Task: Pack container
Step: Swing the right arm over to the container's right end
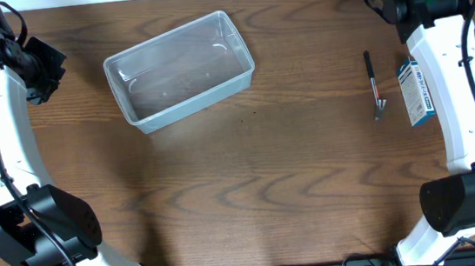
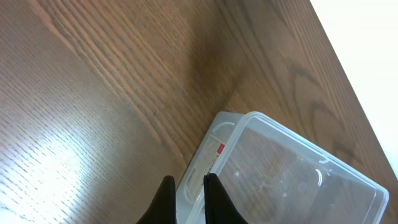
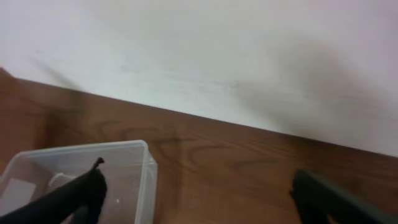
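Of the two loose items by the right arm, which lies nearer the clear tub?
The thin black pen-like tool: it lies between the clear plastic tub and the blue-and-white cardboard box.

Left gripper hangs closed; right gripper hangs with jaws wide apart.

On my table the container sits left; well to its right lies the pen, the box just beyond.

The right arm covers part of the box, its print unreadable
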{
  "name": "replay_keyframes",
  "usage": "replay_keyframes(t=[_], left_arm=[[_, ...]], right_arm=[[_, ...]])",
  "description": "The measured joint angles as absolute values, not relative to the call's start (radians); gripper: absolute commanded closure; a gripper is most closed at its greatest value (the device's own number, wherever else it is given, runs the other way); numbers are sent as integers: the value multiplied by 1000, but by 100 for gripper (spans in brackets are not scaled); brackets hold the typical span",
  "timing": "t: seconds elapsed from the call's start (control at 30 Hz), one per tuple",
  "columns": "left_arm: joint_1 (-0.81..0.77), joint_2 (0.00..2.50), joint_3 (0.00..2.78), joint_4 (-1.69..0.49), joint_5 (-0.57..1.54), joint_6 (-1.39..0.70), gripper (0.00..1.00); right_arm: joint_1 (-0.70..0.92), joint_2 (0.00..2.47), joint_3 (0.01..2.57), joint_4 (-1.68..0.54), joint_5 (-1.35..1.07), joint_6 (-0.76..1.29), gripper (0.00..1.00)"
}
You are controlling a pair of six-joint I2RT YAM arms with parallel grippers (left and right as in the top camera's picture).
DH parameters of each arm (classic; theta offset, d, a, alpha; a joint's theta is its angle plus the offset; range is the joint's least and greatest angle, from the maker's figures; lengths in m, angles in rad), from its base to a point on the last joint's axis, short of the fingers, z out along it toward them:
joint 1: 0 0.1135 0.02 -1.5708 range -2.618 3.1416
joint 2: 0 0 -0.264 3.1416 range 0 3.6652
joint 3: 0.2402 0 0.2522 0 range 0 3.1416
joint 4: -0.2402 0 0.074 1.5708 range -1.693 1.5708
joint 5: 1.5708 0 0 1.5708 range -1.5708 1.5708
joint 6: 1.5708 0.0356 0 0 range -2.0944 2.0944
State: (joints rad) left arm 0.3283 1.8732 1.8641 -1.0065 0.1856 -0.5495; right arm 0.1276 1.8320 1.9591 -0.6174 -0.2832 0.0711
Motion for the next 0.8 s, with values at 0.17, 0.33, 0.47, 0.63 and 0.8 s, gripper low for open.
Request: replay_keyframes(t=[0.17,0.33,0.47,0.63,0.8], left_arm=[[328,1873,1864,-998,186,-546,89],[328,1873,1864,-987,188,-543,83],[328,1873,1864,-976,189,-543,83],[328,1873,1864,-980,188,-543,77],[328,1873,1864,-1011,189,-543,77]], right_arm=[[144,1835,1963,-627,-304,59,38],[188,1871,1969,-662,-306,48,50],[231,1938,1971,-716,-277,41,57],[276,2040,1971,-789,-224,19,66],[320,2084,1971,-807,-151,-4,64]])
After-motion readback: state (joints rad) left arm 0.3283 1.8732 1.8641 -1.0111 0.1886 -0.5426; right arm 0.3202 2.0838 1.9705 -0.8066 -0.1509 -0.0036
